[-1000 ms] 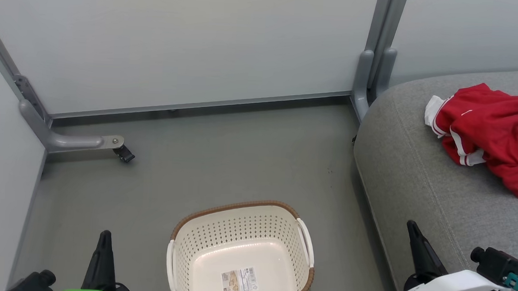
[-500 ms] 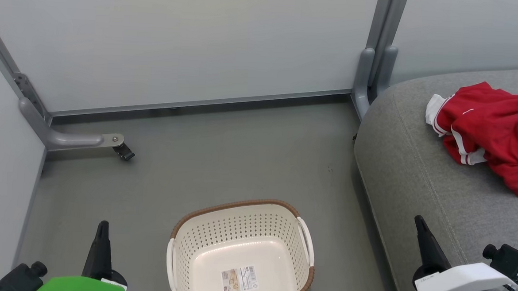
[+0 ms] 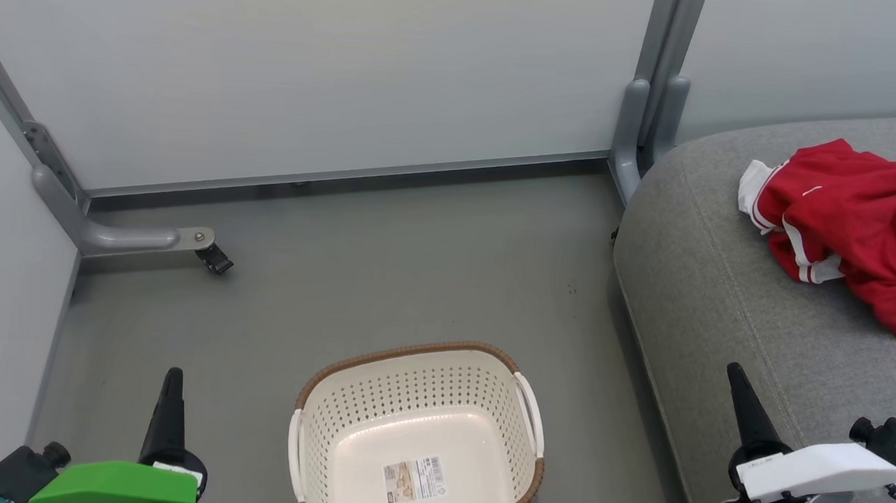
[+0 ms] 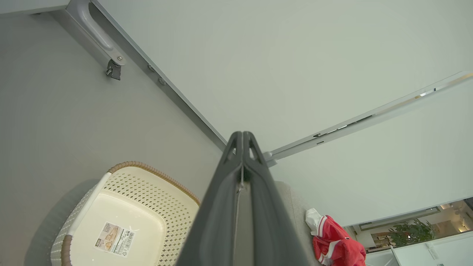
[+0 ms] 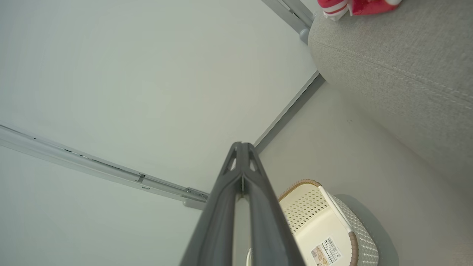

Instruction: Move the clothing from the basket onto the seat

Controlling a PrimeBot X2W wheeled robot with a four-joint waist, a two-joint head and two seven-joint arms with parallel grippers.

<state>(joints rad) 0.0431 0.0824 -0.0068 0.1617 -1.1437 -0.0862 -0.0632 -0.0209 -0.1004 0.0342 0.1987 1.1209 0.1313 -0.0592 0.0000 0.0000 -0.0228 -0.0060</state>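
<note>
Count: 1 basket (image 3: 412, 349), with 1 label (image 3: 413, 481) inside and 2 handles (image 3: 529, 409). Right of basket: 1 seat (image 3: 722, 296), 1 clothing (image 3: 856, 227). Flanking basket: left gripper (image 3: 173, 377), right gripper (image 3: 735, 371), so 2.

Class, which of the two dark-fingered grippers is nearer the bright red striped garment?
The white-bodied right gripper, beside the grey fabric seat holding the bright red striped garment; the green-bodied left gripper sits beyond the cream perforated basket.

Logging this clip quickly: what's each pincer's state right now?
Left pincer: closed, holding nothing.
Right pincer: closed, holding nothing.
</note>
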